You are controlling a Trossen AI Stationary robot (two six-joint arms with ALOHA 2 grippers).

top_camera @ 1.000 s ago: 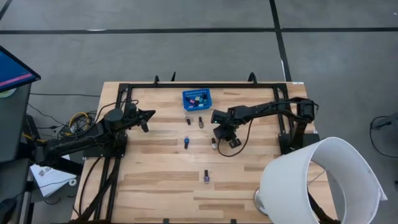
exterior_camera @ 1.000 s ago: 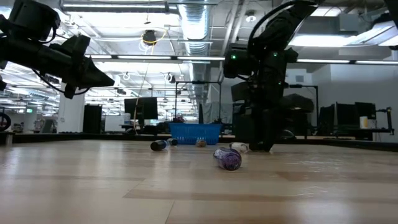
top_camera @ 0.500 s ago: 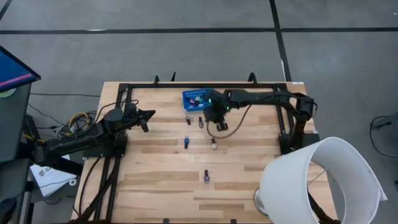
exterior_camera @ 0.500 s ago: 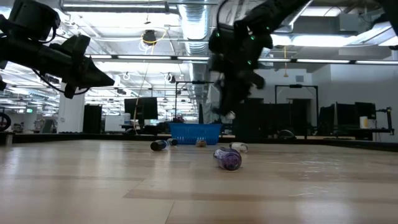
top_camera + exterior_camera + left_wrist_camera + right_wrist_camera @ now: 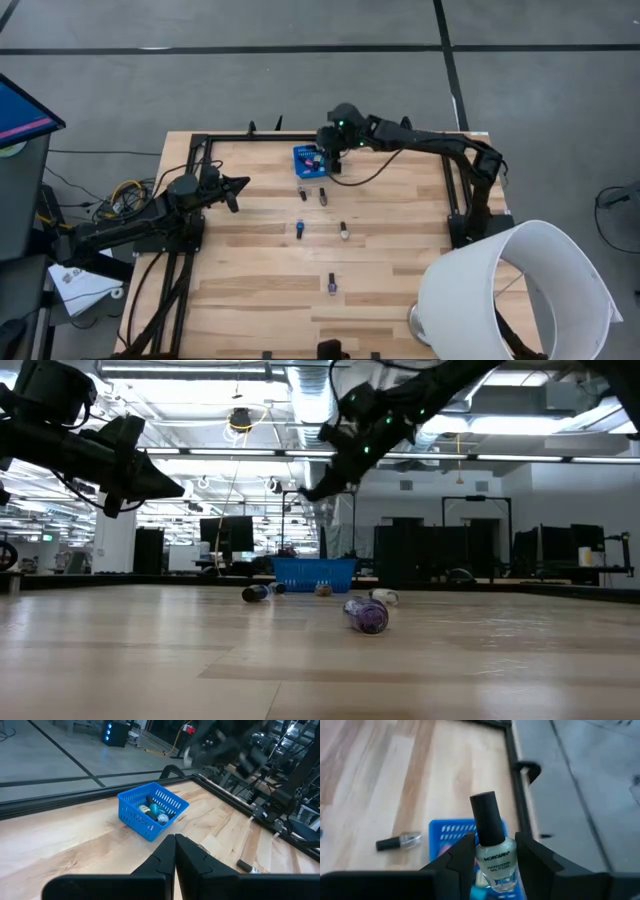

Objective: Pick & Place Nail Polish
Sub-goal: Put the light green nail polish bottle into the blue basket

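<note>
Above the blue basket point(image 5: 465, 827), our right gripper point(image 5: 492, 855) clamps a pale nail polish bottle point(image 5: 492, 852); we should release only once centred, low, avoiding bounce-out.

Table point(image 5: 250, 270): pale wood, plank-striped, black frame rails. Basket point(image 5: 151, 811): bright blue mesh, teal and pale bottles inside. Held nail polish bottle point(image 5: 494, 856): pale mint body, black cap, dark lettering. Right gripper point(image 5: 492, 857): black. Loose bottles: purple point(image 5: 331, 286), blue point(image 5: 300, 230), pale point(image 5: 344, 232). Lampshade point(image 5: 520, 290): white. Floor: grey, dark lines.
</note>
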